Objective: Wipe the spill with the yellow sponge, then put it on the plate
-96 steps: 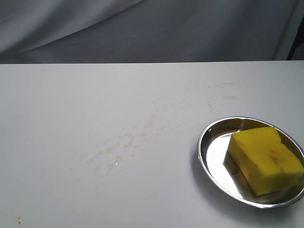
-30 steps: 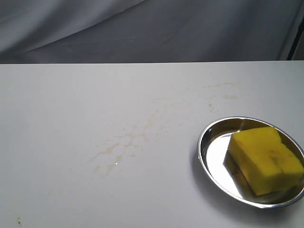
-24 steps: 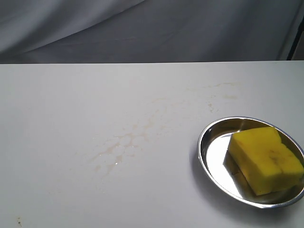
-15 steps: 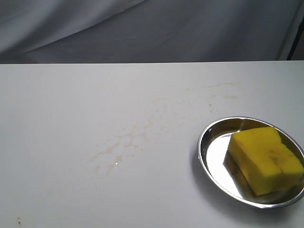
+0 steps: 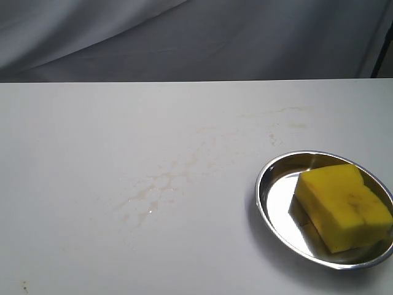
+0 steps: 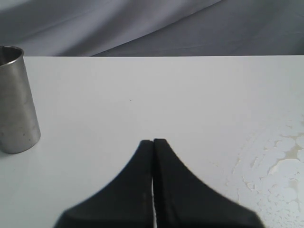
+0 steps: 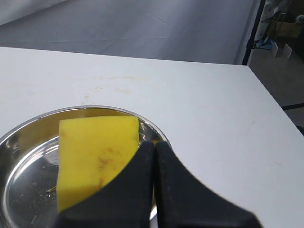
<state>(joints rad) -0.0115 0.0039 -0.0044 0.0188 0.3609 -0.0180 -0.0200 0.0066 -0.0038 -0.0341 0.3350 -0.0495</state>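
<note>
While lying flat, yellow sponge (image 5: pixel 342 206): inside plate (image 5: pixel 277 203), lower right of exterior frame.
Left pincer (image 6: pixel 153 142): closed, empty, above counter (image 5: pixel 92 153).
Right pincer (image 7: pixel 155 144): closed, empty, near plate.
Pale streaks (image 5: pixel 153 190): frame centre.

This is looking like a robotics lab or test bay rather than a home. A bare white tabletop (image 5: pixel 92 123) is filling most of the exterior view, and a grey cloth (image 5: pixel 184 37) is hanging in loose folds behind it, taking up the whole background. In the right wrist view a dull grey floor (image 7: pixel 285 80) is showing past the tabletop's edge, a black upright pole (image 7: pixel 252 28) is standing beside it, and blurred clutter (image 7: pixel 280 21), seemingly boxes, is sitting further back. Only plain props are resting on the tabletop: a steel cup (image 6: pixel 14 99) and the plate (image 5: pixel 264 184)
</note>
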